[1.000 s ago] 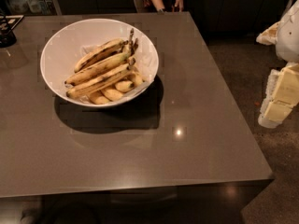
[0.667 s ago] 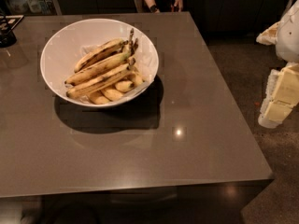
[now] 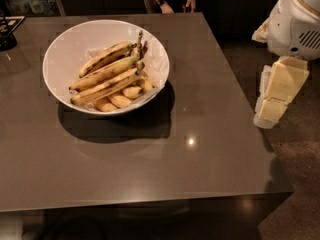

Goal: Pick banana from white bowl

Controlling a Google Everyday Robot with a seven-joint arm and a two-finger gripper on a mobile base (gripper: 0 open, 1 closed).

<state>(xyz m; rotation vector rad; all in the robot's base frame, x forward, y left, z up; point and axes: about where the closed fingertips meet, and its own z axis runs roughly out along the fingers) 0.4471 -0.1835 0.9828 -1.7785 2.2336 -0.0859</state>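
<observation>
Grey-brown surface: the frame cuts off its left side; a light glints on it right of centre.
Hard to make out: a dark object at the upper left edge, mostly cropped; a person's hands at the top edge, the body out of frame.
Half hidden: short bananas lie under the long ones, only partly showing.
Cream pincer: hangs at the right of the frame, beyond the surface's right edge and below the white arm shell. It is well apart from the bowl and touches neither surface nor fruit. It is released, not clenched.
Long banana: streaked brown, lying slantwise among other long ones, dark stem toward the upper right.
Wide white bowl: upper left of the frame, standing on the surface, holding all the fruit.
Changed since a second ago: pincer and arm shell stand further left in the frame, nearer the surface; bowl and fruit lie as before.
</observation>
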